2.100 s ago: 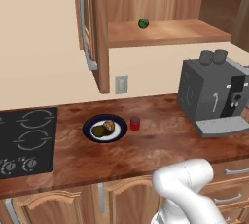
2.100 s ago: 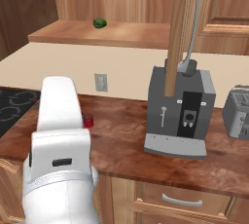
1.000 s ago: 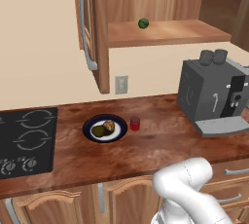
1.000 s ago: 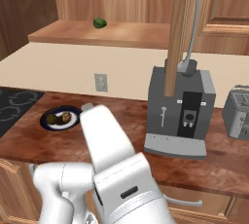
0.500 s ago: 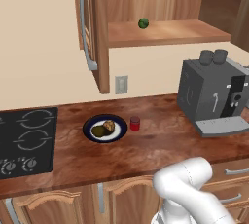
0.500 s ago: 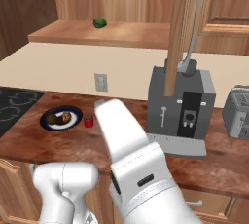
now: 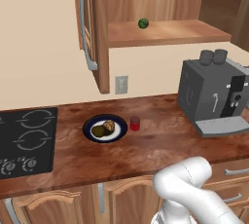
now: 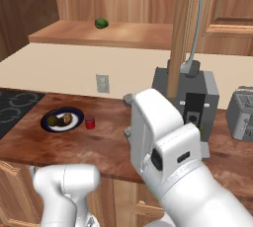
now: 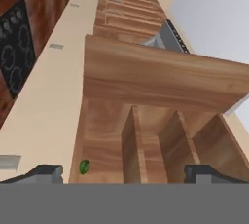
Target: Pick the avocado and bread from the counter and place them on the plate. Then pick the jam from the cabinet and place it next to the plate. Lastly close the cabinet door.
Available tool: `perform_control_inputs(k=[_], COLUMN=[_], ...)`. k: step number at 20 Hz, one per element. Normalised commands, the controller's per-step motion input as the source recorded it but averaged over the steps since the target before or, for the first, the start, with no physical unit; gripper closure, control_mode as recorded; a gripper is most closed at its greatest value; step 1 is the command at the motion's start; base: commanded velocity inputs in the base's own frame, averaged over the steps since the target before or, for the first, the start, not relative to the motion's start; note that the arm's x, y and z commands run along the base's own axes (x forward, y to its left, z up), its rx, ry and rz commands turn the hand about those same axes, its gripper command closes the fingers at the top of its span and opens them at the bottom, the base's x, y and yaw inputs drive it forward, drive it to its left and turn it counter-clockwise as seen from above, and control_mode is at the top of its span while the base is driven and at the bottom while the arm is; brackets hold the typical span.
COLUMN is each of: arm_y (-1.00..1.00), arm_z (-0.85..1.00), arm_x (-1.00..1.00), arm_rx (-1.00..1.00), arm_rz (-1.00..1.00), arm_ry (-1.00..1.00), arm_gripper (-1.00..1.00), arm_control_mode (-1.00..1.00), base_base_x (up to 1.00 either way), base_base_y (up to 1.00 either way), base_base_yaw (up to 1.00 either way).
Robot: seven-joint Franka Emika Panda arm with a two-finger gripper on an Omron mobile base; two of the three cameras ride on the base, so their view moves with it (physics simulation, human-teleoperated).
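Dark blue-rimmed plate [image 7: 105,129] on reddish-brown wooden surface [image 7: 146,150], bearing avocado [image 7: 98,131] beside bread [image 7: 109,126]. Red jam [image 7: 135,123] upright on the surface, just right of the plate. Above, wall cabinet [image 7: 160,28] with cabinet door [image 7: 90,28] swung open; green ball [image 7: 143,23] on its shelf. Black stovetop [image 7: 24,140] to the left, grey coffee machine [image 7: 214,96] to the right, wall socket [image 7: 121,84] behind. No legible writing. Claw [image 9: 124,173] spread wide, holding nothing, aimed at the cabinet's open front.
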Motion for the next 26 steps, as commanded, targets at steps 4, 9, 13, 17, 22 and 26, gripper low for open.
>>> perform_control_inputs(k=[4,9,13,17,22,26], arm_y=[-0.50,-0.10,-0.04,-0.12,-0.14,-0.20], arm_z=[-0.08,-0.14,-0.12,-0.04,-0.05,-0.08], arm_x=[0.12,0.29,0.39,0.35,0.36,0.27], arm_rx=[0.07,0.01,0.01,0.06,0.07,0.04], arm_rz=[0.13,0.04,0.01,0.00,0.01,0.03], arm_ry=[0.03,0.02,0.02,0.03,0.02,0.02], arm_gripper=[-1.00,-1.00,-1.00,-1.00,-1.00,-1.00], arm_control_mode=[-1.00,-1.00,-1.00,-1.00,-1.00,-1.00], base_base_x=[0.00,0.00,0.00,0.00,0.00,0.00], base_base_y=[0.00,0.00,0.00,0.00,0.00,0.00], base_base_yaw=[0.00,0.00,0.00,0.00,0.00,0.00])
